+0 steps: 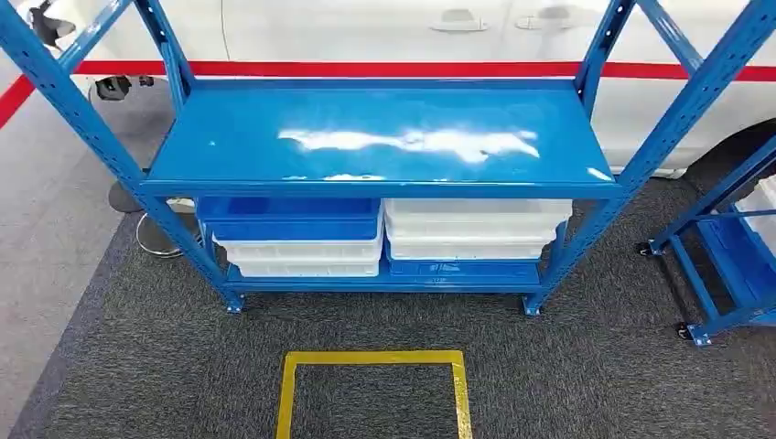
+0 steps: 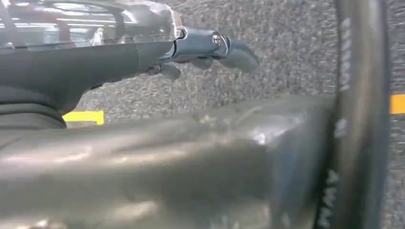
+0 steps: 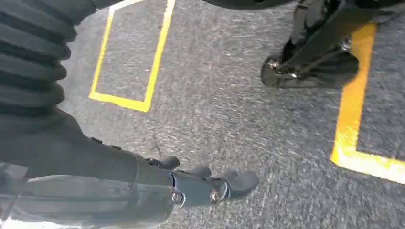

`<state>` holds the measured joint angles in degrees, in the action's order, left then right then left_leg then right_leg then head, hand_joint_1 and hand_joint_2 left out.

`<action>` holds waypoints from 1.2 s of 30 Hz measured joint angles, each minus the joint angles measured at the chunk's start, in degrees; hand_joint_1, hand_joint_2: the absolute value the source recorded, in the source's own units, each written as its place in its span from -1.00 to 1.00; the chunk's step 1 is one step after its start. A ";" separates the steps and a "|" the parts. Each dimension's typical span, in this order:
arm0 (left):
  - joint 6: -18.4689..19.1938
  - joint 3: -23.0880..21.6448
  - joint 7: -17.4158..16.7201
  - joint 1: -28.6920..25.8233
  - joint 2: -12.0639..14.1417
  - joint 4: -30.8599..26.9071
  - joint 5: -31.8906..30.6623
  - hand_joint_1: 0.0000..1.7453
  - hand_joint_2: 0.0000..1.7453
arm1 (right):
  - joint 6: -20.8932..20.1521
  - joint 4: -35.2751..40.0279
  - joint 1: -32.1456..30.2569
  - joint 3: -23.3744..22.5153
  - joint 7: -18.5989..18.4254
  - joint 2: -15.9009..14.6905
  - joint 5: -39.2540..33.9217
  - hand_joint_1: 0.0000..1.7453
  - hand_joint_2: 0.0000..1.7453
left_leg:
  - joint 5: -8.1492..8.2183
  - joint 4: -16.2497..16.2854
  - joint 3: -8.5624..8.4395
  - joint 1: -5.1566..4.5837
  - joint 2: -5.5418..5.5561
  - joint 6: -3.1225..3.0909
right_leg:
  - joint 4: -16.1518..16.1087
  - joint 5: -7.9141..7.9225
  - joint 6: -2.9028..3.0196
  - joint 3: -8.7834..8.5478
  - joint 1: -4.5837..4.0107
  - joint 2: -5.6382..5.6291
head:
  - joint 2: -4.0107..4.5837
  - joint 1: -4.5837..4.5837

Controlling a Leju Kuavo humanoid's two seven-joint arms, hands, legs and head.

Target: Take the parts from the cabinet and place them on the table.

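- The left hand (image 2: 200,50) hangs over the grey carpet (image 1: 137,366). In the left wrist view its fingers (image 2: 239,55) point out along the line of the arm, nothing between them, only lightly bent; it holds nothing.
- The right hand (image 3: 200,183) hangs low over the same carpet, fingers (image 3: 241,183) stretched forward and a little apart, palm empty. It touches nothing.
- On the floor nearest the robot, a yellow tape square (image 1: 373,391) is marked on the carpet; the right wrist view shows its corner too, and a second yellow tape line (image 3: 353,109) well apart from it.
- Just beyond the square stands the blue cabinet (image 1: 375,137), an open metal rack with slanted perforated uprights. Its top shelf is bare glossy blue, with white glare on it.
- Under that shelf, on the lower level, sit stacked bins: on the left a blue bin (image 1: 288,218) over white bins (image 1: 302,256); on the right white bins (image 1: 476,229) over a blue bin (image 1: 462,268).
- Whether parts lie inside these bins I cannot tell, as the top shelf hides their openings.
- To the right, another blue rack (image 1: 723,265) on small casters stands beside the cabinet, apart from it.
- Behind the cabinet a white car (image 1: 412,32) stands, with a red barrier tape stretched in front of it.
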<state>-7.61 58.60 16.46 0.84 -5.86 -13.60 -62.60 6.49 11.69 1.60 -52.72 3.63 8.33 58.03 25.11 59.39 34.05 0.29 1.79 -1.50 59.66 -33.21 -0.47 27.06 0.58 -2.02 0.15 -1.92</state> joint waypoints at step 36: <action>-0.87 2.06 -0.52 0.38 0.00 0.02 -1.84 -1.00 -1.00 | 1.29 -0.02 -0.15 -2.03 -0.50 0.24 1.18 -1.00 1.00 | 1.79 -1.35 -2.80 -0.18 -1.73 0.67 | -2.21 5.31 2.58 3.46 0.07 1.15 | 0.00 -0.02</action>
<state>-8.48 60.65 15.93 1.22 -5.86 -13.57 -64.43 7.78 11.67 1.45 -54.75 3.13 8.57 59.21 26.90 58.04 31.25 0.11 0.06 -0.83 57.44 -27.90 2.11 30.52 0.65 -0.88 0.15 -1.95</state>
